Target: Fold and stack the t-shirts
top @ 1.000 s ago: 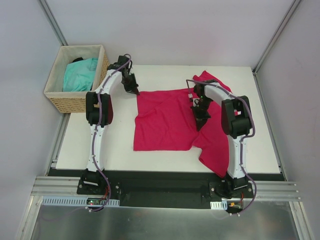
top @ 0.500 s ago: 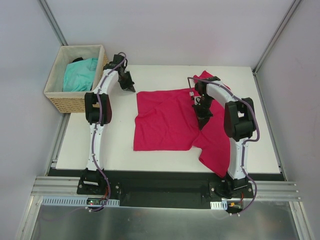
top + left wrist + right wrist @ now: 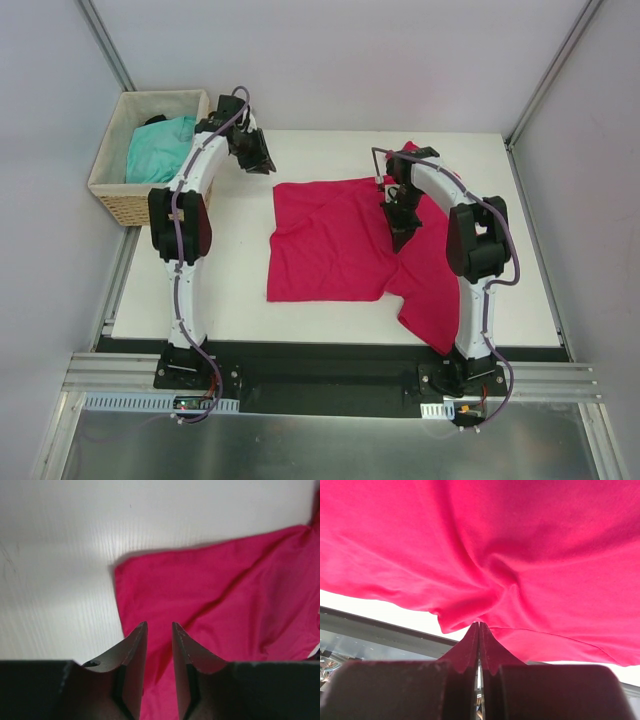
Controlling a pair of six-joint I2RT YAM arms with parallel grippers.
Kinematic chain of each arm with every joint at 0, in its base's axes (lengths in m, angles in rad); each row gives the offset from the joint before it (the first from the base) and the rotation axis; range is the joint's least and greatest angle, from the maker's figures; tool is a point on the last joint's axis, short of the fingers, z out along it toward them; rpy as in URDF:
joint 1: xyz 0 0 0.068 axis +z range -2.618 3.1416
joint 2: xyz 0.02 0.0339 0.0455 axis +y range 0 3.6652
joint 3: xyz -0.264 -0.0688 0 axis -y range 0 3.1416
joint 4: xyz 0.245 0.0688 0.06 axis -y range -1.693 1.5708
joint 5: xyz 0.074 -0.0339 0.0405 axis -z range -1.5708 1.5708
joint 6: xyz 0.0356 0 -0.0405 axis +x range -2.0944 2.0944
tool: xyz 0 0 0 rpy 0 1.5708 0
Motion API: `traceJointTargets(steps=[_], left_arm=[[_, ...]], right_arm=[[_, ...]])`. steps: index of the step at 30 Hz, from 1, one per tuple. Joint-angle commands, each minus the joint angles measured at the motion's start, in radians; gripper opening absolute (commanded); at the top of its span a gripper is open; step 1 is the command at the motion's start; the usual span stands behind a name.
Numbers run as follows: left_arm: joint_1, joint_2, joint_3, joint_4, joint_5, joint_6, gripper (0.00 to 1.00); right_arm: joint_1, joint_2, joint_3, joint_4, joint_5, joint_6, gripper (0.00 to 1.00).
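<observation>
Table: pink t-shirt everywhere, turquoise t-shirt overhead.

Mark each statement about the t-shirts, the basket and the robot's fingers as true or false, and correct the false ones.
1. The turquoise t-shirt lies inside the wicker basket. True.
2. The left fingers are clamped on a corner of the crimson t-shirt. False: they stand slightly apart with nothing between them, off the shirt.
3. The right fingers are closed on a bunch of crimson fabric. True.
4. The crimson t-shirt is stacked on the turquoise one. False: it lies partly folded on the table, apart from the basket.
</observation>
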Motion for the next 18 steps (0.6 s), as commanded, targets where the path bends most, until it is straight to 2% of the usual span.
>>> traceJointTargets(steps=[1,6,13,18], left_arm=[[-0.033,-0.103,-0.130,-0.015,-0.024,0.039,0.27],[-0.043,-0.081,-0.187,-0.015,-0.038,0.056,0.29],[-0.048,-0.005,-0.118,-0.017,-0.070,0.068,0.21],[-0.048,0.040,-0.080,-0.015,-0.094,0.071,0.24]], right_arm=[[0.006,-0.022,0.066,-0.022,-0.019,0.009,0.01],[0.006,-0.019,0.090,-0.013,-0.024,0.012,0.01],[0.006,-0.033,0.094,-0.016,-0.024,0.008,0.01],[0.006,-0.040,0.089,-0.021,-0.018,0.002,0.01]])
